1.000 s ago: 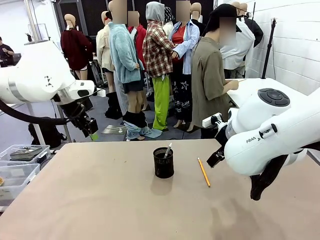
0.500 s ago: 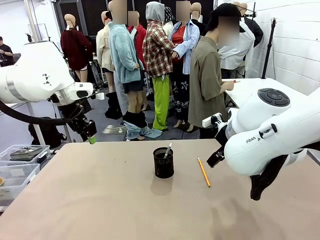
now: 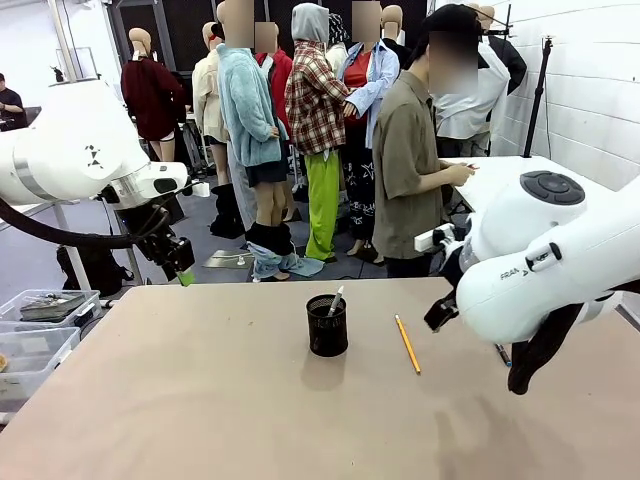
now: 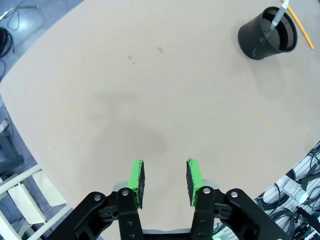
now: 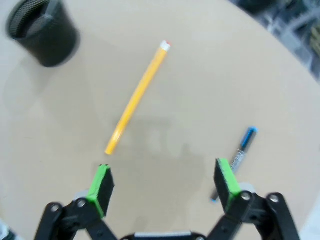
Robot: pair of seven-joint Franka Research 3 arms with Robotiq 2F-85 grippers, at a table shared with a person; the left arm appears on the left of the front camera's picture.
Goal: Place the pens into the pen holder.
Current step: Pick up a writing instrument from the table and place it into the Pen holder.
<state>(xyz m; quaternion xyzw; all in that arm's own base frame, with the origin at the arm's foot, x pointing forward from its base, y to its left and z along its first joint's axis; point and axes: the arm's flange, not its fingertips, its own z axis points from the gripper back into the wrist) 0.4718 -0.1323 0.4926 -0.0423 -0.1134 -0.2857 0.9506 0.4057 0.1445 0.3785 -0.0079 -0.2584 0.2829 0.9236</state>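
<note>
— Lettering anywhere?
— Black letters "FRA" are showing on the white shell of the right arm (image 3: 560, 270) in the front view, and the rest of the word is curving out of sight. Nothing else is reading clearly.
— Containers?
— The holder (image 3: 327, 325) is standing upright near the middle of the table (image 3: 200, 400). A white-silver pen (image 3: 335, 300) is leaning inside it, its end sticking up past the rim. Clear bins (image 3: 50, 335) are sitting off the table's left edge, holding dark items too small to tell.
— And the other pens?
— The pencil (image 3: 407, 344) is lying flat on the table, near the holder's right side but not touching it. The blue pen (image 5: 235, 162) is lying farther out, just beside one pad (image 5: 226, 182) of the right gripper (image 5: 164, 175).
— How are the grippers standing?
— The left gripper (image 4: 165, 167) is hanging over bare table, well apart from the holder, its pads partly apart with nothing between them. The right gripper is hovering over the table between the pencil's tip and the blue pen, its jaws spread wide and gripping nothing.
</note>
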